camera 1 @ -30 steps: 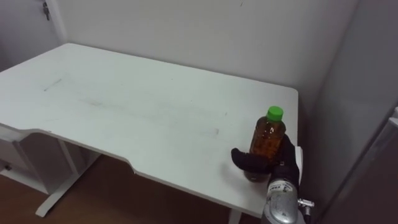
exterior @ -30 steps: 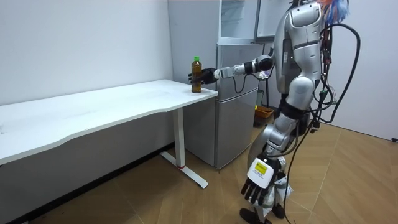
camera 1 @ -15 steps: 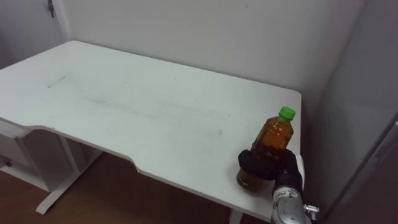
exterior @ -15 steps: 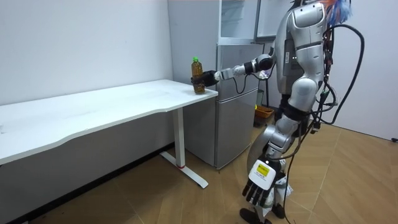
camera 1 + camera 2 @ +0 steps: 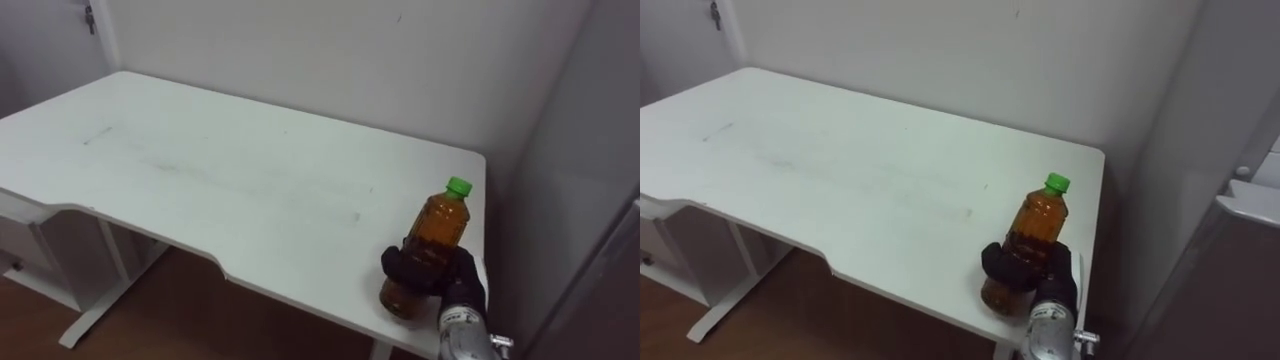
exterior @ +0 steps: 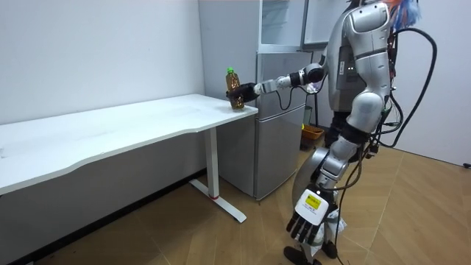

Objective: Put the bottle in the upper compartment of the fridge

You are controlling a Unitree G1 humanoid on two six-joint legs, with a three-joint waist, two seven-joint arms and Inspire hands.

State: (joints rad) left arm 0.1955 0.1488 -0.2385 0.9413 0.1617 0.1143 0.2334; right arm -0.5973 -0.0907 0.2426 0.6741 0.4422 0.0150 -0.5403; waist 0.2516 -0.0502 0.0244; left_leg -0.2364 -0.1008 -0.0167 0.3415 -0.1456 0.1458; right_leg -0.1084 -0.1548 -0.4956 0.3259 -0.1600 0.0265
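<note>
One hand has the bottle (image 5: 432, 245): the robot's right hand (image 5: 440, 275) is wrapped round its lower body, dark fingers curled across the front of the amber liquid. The grip sits at the tabletop's (image 5: 200, 170) right end, close to the near edge. The bottle's long axis is nearly upright, leaning a little, with the green cap (image 5: 459, 185) tipped up and away to the robot's right. Whether its base touches the tabletop or hangs just clear cannot be told.

The fridge (image 6: 280, 110) stands just beside that end of the tabletop, on the robot's right, and its upper part rises well above the level of the bottle. So the coming move looks to be a lift and a swing to the right, best with the cap kept uppermost. The left hand (image 6: 307, 218) hangs low by the leg with relaxed fingers, far from the bottle and idle.
</note>
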